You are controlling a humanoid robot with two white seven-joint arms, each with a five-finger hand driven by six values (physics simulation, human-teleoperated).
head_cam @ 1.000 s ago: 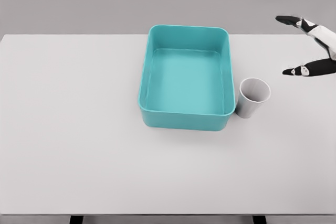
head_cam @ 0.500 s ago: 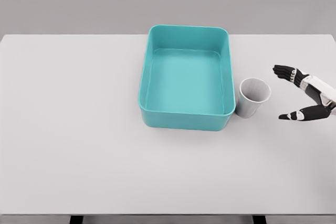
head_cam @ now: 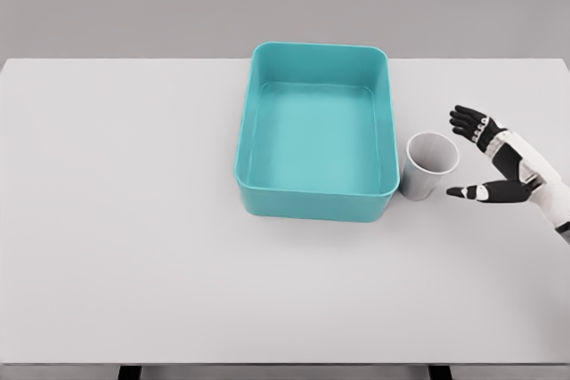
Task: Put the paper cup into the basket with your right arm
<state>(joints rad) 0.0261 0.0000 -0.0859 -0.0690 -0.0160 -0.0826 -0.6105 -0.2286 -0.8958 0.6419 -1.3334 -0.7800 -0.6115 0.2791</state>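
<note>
A white table (head_cam: 134, 264) carries a teal basket (head_cam: 316, 206) and, just beside it, a paper cup (head_cam: 429, 166).

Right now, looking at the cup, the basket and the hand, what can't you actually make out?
Head view only:
- Left arm: out of frame entirely.
- Right hand: the arm is cut off by the right edge.
- Paper cup: its lower left side sits very close to the basket wall, so contact between them cannot be told.
- Inside the cup: its bottom is hidden by its own rim.
</note>
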